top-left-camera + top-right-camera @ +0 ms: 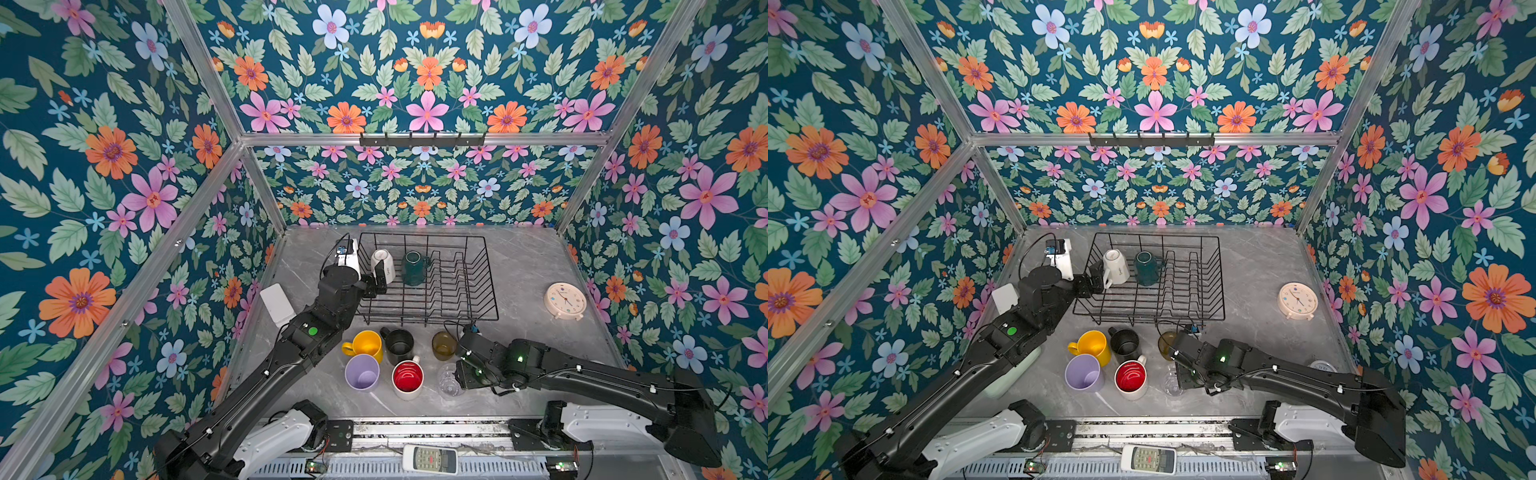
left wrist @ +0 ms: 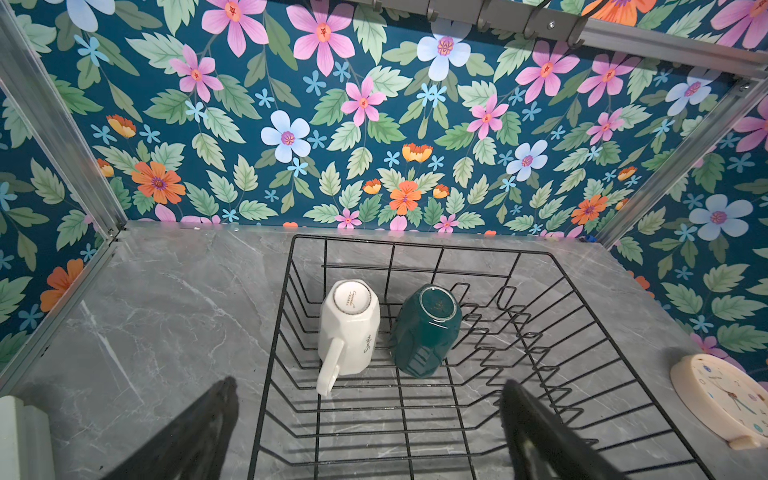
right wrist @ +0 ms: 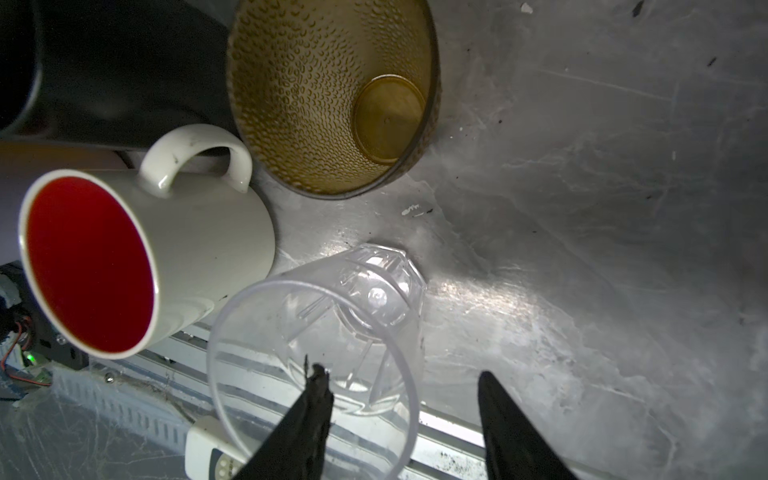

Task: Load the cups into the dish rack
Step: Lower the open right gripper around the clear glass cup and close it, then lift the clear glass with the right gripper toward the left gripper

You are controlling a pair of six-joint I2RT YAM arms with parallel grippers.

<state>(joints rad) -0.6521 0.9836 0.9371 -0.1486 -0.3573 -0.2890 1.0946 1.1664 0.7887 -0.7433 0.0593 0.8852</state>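
The black wire dish rack [image 1: 415, 303] [image 2: 415, 419] holds a white mug [image 1: 382, 262] [image 2: 349, 328] and a green mug [image 1: 414, 268] [image 2: 426, 328], both upside down. My left gripper [image 1: 380, 282] [image 2: 370, 384] hangs open over the rack's left part, just short of the white mug's handle. In front of the rack stand a yellow mug [image 1: 365, 345], black mug [image 1: 399, 345], amber tumbler [image 1: 442, 345] [image 3: 332, 95], lilac tumbler [image 1: 362, 372], white/red mug [image 1: 407, 378] [image 3: 199, 232] and clear glass [image 1: 448, 380] [image 3: 332, 316]. My right gripper [image 1: 459, 376] [image 3: 401, 374] straddles the glass's rim, one finger inside, one outside, still apart.
A cream clock [image 1: 565, 301] lies right of the rack. A white box [image 1: 276, 305] leans at the left wall. A remote [image 1: 430, 459] lies on the front rail, and a black hook rail [image 1: 422, 139] hangs on the back wall.
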